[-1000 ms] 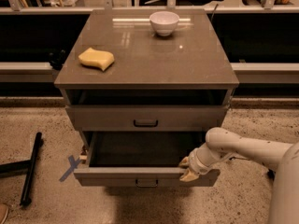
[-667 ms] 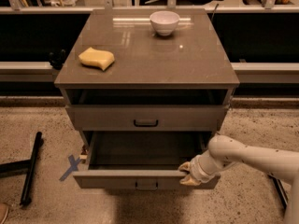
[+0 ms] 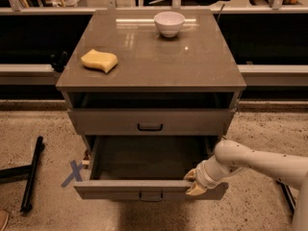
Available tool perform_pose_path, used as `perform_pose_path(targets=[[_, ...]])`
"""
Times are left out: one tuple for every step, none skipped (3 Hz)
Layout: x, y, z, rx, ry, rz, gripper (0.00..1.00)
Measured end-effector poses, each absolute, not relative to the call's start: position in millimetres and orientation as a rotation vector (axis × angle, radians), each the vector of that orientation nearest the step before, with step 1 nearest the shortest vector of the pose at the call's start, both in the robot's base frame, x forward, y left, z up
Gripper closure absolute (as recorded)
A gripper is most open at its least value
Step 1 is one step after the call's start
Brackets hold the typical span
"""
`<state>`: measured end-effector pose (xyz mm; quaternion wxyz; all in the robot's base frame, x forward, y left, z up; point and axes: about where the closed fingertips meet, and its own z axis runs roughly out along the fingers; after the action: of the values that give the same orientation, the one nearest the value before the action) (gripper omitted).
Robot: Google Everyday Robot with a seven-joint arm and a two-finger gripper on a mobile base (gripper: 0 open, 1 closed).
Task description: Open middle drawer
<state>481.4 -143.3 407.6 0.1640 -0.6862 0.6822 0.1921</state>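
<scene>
Speckled floor [image 3: 269, 129]; gripper [image 3: 193, 183] fingers [image 3: 196, 191] release open middle drawer [image 3: 144, 163] front (right end).

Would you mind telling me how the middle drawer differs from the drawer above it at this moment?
The middle drawer is pulled out, its grey tray exposed; the upper drawer is partly open. The end effector sits at the right end of the middle drawer's front; nothing touches the upper drawer. The upper drawer's front looks taller than the middle drawer's. Both have flat grey-brown fronts with a small dark central handle.
</scene>
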Motion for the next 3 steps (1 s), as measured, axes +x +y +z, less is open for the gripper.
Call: perform_pose_path(targets=[[479.9,-144.2,407.3,-1.955,1.945,0.556,0.31],[476.5,-146.4,404.6,-1.95,1.946,0.574,0.07],[456.8,-149.8,404.1,-1.938,1.958,0.6,0.0]])
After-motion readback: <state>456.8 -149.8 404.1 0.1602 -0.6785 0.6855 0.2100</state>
